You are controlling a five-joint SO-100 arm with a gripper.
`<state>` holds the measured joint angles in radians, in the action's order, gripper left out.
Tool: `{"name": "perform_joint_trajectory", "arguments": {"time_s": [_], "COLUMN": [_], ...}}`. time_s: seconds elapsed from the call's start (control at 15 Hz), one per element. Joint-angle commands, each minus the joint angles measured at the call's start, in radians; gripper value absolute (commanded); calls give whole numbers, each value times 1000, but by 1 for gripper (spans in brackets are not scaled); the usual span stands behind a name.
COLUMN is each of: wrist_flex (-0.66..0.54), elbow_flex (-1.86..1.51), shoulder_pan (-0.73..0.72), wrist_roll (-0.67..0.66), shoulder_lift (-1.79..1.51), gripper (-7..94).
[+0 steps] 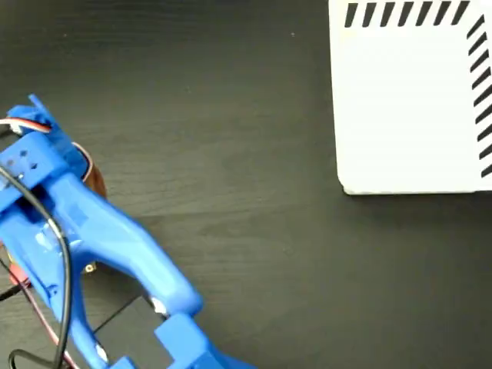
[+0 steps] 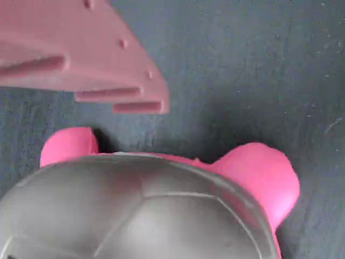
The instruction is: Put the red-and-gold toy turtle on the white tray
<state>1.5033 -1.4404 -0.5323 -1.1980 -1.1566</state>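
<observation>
Fixed view: the blue arm [image 1: 92,231] occupies the near left of the dark table [image 1: 231,154], its head end pointed toward the left edge; the white tray [image 1: 407,100] with black edge stripes lies at the far right, well apart from the arm. The red-and-gold toy turtle is not distinguishable in this view; a small brownish patch beside the arm may be gripper or toy, cannot tell which. Wrist view: the turtle [image 2: 140,216] fills the near part of the frame, domed shell uppermost, one red limb at left and a larger red lobe at right, resting on the table. One pinkish finger [image 2: 81,54] of the gripper hangs at upper left, just beyond the shell's far edge and seemingly clear of it; the opposing finger is out of frame, so whether the pincer stands apart or together cannot be told. Judgement: the turtle lies directly under and nearward of the visible finger, long axis apparently left to right in the wrist view; grasp not confirmed, and the carry must run rightward and far to the tray
</observation>
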Motion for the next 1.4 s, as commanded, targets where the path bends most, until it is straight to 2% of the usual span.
{"name": "perform_joint_trajectory", "arguments": {"time_s": [0.0,0.07,0.13,0.2,0.27,0.47,0.67,0.93,1.33], "wrist_flex": [-14,-40,-54,-61,-66,-89,-69,2,12], "elbow_flex": [-15,-37,-48,-49,-49,-49,-12,51,-9], "shoulder_pan": [-15,-14,-14,-15,-15,-15,-18,-21,0], "wrist_roll": [-21,-26,-26,-15,-15,-3,44,97,216], "shoulder_lift": [-32,-31,-31,-28,-25,-23,-43,-176,-577], "gripper": [65,64,53,48,48,18,0,0,0]}}
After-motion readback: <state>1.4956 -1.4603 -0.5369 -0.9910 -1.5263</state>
